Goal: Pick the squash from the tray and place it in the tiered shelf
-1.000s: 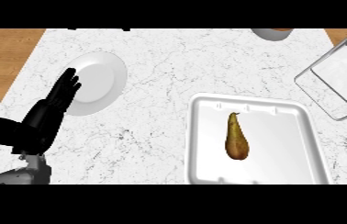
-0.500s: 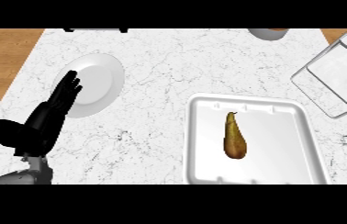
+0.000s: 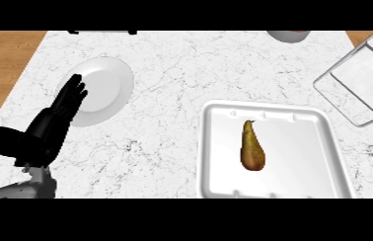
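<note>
Plainly, the squash (image 3: 252, 147) lies lengthwise in the tray (image 3: 218, 151), clear of its walls and easy to reach; the left hand (image 3: 55, 124) rests beside the plate (image 3: 109, 82), fingers straight, holding nothing.

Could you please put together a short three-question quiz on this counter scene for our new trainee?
1. True or false: the squash lies in the white tray.
2. Which hand shows in the view? A) left B) right C) both
3. Fill in: the left hand, fingers straight, overlaps the edge of the white ____.

Key: 1 true; 2 A; 3 plate.
</note>
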